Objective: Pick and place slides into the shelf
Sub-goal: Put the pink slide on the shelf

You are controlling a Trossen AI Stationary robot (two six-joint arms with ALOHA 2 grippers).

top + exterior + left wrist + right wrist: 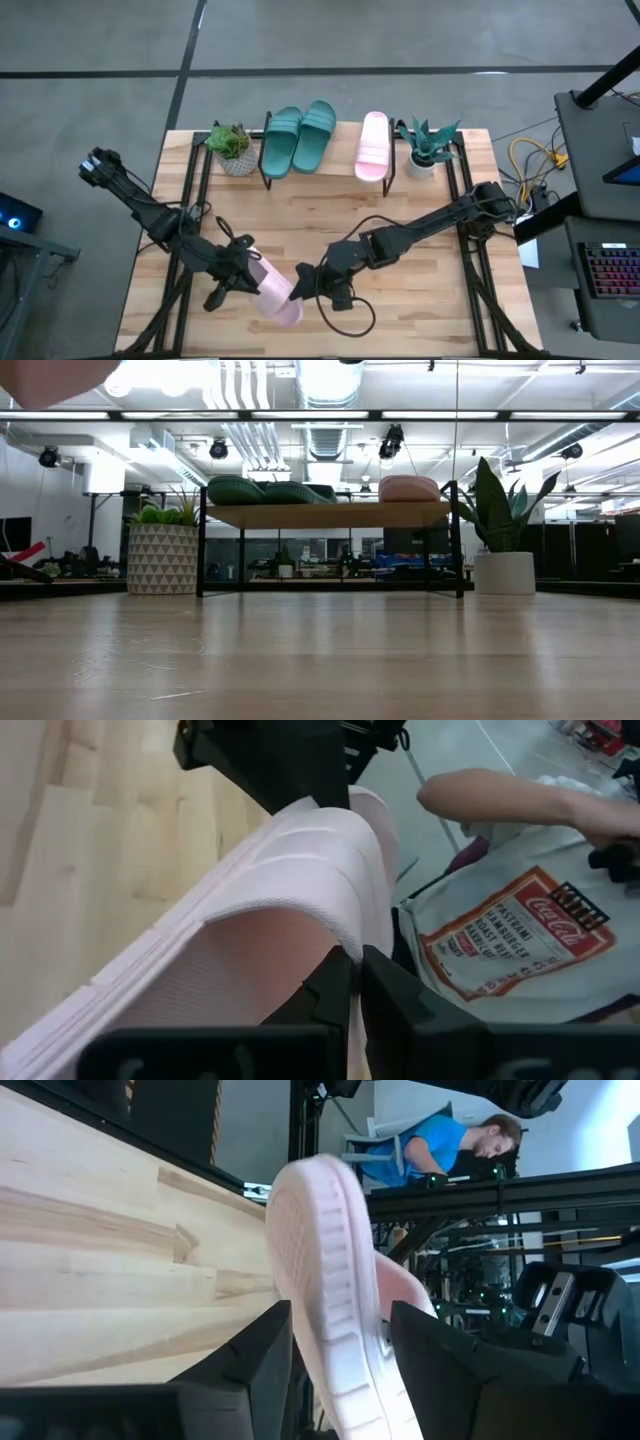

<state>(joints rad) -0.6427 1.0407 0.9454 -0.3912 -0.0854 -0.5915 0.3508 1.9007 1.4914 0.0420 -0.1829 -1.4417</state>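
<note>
One pale pink slide hangs over the table's near part between both grippers; in the low view only a pink blur shows at the top. My left gripper is shut on its left side, and my right gripper is closing on its right end. The shelf stands at the far edge. On its plank rest two dark teal slides and another pink slide, soles down. My left gripper pinches a thin pink edge just below the ribbed strap; whether it is strap or sole rim I cannot tell. The fingers come from the table's left. The slide is lifted clear of the table. My right gripper is closing on the sole between its two fingers, one on the tread face and one on the foot side. It comes from the table's right, slanting down. The slide stands on edge in the hold, clear of the table.
A potted plant stands left of the shelf and another right of it. Bare wooden tabletop lies between the grippers and the shelf. People sit beyond the table: an arm and printed shirt, a person in blue.
</note>
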